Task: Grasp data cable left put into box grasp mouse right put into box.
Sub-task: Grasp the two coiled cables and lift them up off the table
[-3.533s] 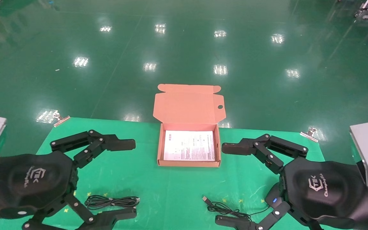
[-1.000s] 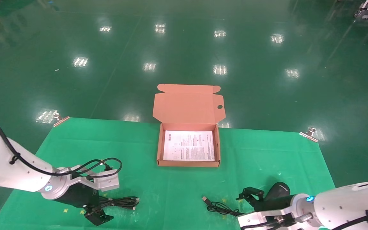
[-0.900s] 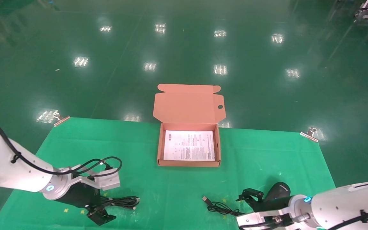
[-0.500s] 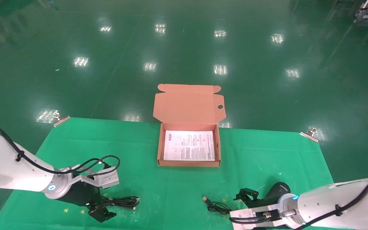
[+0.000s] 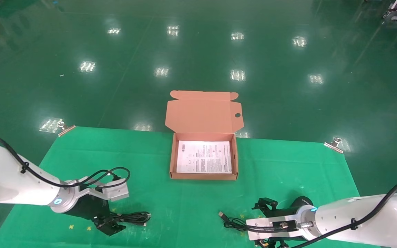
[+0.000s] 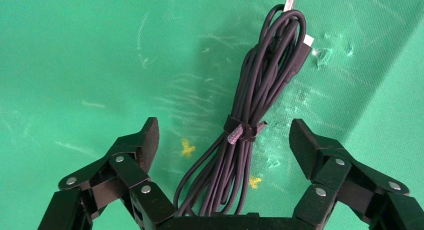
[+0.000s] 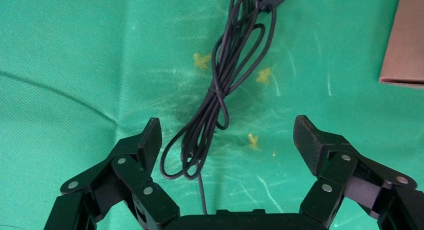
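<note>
A: Was the mouse (image 5: 301,203) fully seen from the head camera?
B: No, the right arm covered most of it, and in the right wrist view its cord (image 7: 220,90) ran under the right claw (image 7: 227,145).
A: And the data cable (image 6: 255,110)?
B: Its near loops vanished beneath the left claw (image 6: 225,140).

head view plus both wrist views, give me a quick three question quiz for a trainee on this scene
1. True or false: the data cable lies between the open jaws of the left gripper.
2. What lies on the bottom of the box? A) the mouse B) a white printed sheet C) nothing
3. Fill in: the right gripper is spread over the mouse's thin ____.

Key: 1 true; 2 B; 3 cord.
</note>
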